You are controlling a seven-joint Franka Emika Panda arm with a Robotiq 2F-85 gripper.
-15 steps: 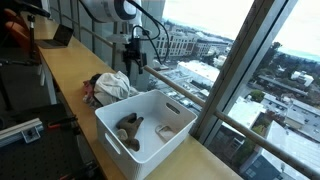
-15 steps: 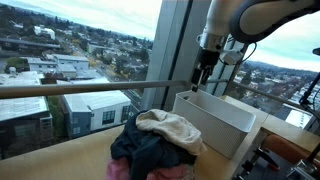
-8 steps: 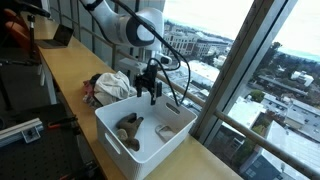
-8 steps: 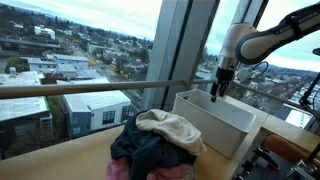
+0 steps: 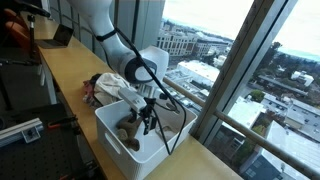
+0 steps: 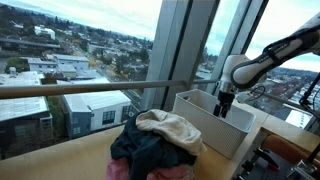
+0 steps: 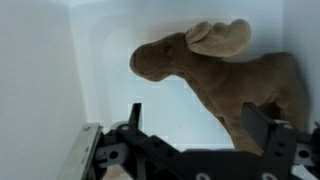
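My gripper (image 5: 148, 122) is down inside a white plastic bin (image 5: 115, 133), open, with its fingers above a brown plush moose (image 5: 128, 128). In the wrist view the moose (image 7: 215, 70) lies on the white bin floor, head and antlers toward the top. One finger (image 7: 268, 130) is above its body and the other (image 7: 134, 118) stands over bare floor; the midpoint between them (image 7: 200, 125) lies at the toy's edge. In an exterior view my arm reaches down into the bin (image 6: 205, 118), and the gripper (image 6: 222, 108) is partly hidden by the wall.
A pile of clothes (image 5: 108, 86) lies beside the bin on the wooden counter (image 5: 65, 75); it shows in front in an exterior view (image 6: 155, 145). A tall window with a metal rail (image 6: 90, 88) runs along the counter. A second item (image 5: 167, 128) lies in the bin.
My arm has moved sideways over the bin and lowered into it, down toward the plush moose. The gripper has stayed open.
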